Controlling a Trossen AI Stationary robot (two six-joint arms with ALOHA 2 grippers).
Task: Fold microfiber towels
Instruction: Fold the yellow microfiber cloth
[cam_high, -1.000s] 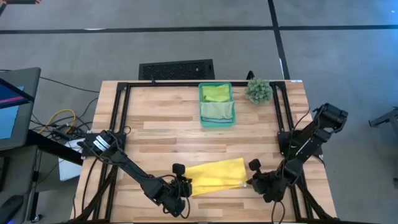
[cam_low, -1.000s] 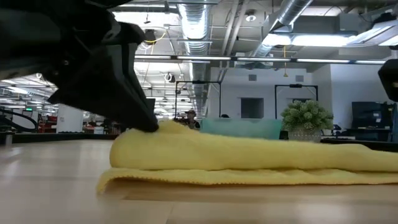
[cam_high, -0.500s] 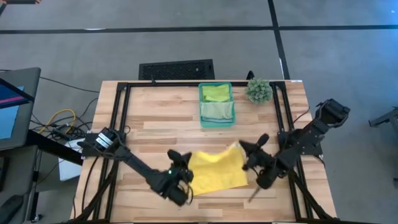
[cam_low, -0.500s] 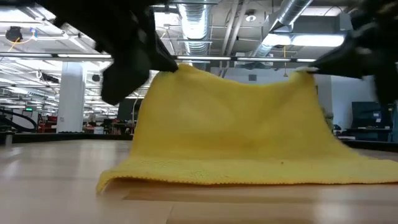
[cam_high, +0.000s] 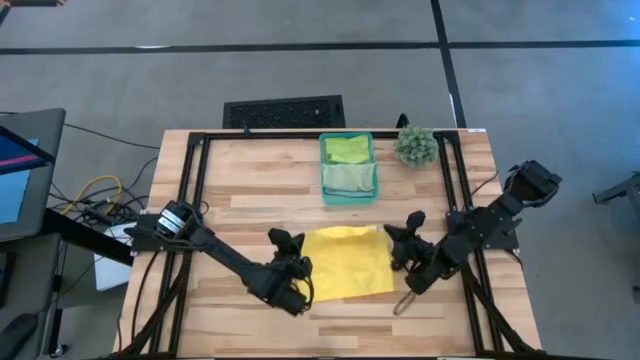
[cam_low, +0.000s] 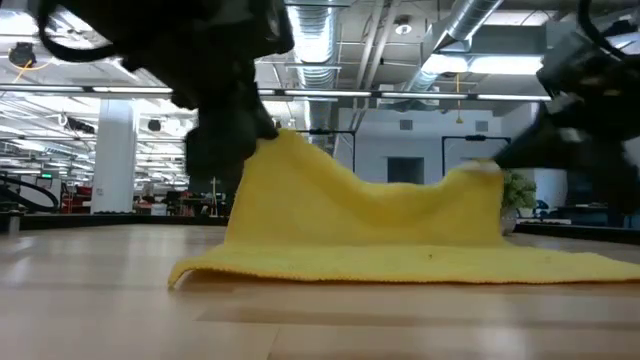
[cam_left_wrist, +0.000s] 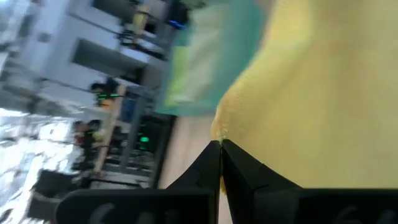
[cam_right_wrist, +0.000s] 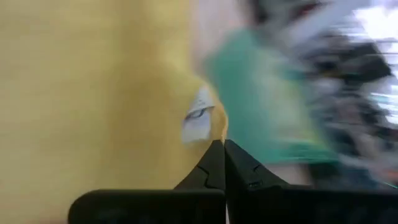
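The yellow towel (cam_high: 347, 262) lies on the wooden table (cam_high: 250, 205), its near part flat on the boards and its far edge lifted into two peaks with a sag between them. The left gripper (cam_high: 297, 270) is clamped on the far left corner, its fingers pressed together on the cloth (cam_left_wrist: 219, 149). The right gripper (cam_high: 396, 243) pinches the far right corner, just beside a small white tag (cam_right_wrist: 199, 117). The towel hangs between the two grippers. Beyond them, a teal bin (cam_high: 348, 168) holds green towels (cam_high: 347, 150), with a small plant (cam_high: 416, 145) beside it.
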